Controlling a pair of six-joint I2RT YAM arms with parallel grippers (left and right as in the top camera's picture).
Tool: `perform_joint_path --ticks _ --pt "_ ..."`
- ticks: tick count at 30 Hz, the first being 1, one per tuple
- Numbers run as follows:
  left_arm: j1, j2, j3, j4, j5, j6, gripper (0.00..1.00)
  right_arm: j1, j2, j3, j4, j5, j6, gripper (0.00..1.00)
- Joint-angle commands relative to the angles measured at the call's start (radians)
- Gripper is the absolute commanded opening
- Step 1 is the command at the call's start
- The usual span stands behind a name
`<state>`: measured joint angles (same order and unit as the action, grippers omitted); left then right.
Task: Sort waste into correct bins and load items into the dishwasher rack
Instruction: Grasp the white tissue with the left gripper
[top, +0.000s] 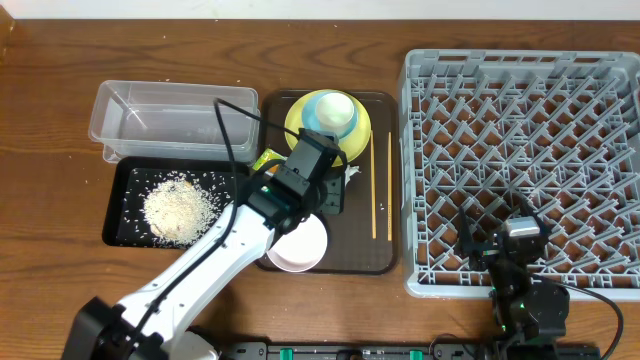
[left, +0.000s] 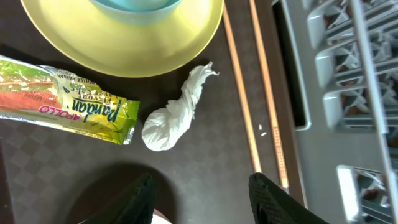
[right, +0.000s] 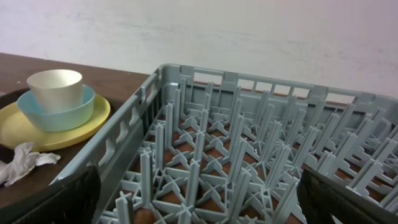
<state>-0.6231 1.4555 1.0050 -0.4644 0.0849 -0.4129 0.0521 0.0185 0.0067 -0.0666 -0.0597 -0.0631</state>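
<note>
Grey dishwasher rack (top: 520, 160) sits beside the brown serving tray (top: 350, 230); the right gripper (right: 199, 202) hangs over it, jaws wide, empty. The left arm (top: 215, 255) hides part of the tray overhead. The left gripper (left: 202, 199), parted and seemingly empty, sits just short of the crumpled paper scrap (left: 171, 118), beside the edge-cropped snack wrapper (left: 68, 102).

Twisted white paper scrap (left: 169, 119) lies right of the green-orange wrapper (left: 65, 99), both flat just beside the yellow-green plate (left: 124, 43).

Counted two chopsticks (top: 375, 190), two bowls, two trays (top: 118, 185); one each of plate (left: 124, 43), cup, snack wrapper (left: 68, 102), paper scrap (left: 171, 118), tub (top: 170, 120), rack (top: 520, 160).
</note>
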Motion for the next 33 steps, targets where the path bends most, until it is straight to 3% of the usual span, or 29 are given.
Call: perform_joint_path --ticks 1,23,29,33 --pt "-0.002 0.06 0.014 0.007 -0.026 0.032 0.53 0.007 0.0 -0.001 -0.004 -0.001 -0.009 0.99" --pt "-0.002 0.302 0.014 0.16 -0.051 0.114 0.53 0.007 0.0 -0.001 -0.004 -0.001 -0.009 0.99" --pt "-0.002 0.307 0.014 0.16 -0.052 0.114 0.4 0.007 0.0 -0.001 -0.004 -0.001 -0.009 0.99" --pt "-0.002 0.313 0.013 0.159 -0.052 0.113 0.39 0.007 0.0 -0.001 -0.004 -0.001 -0.009 0.99"
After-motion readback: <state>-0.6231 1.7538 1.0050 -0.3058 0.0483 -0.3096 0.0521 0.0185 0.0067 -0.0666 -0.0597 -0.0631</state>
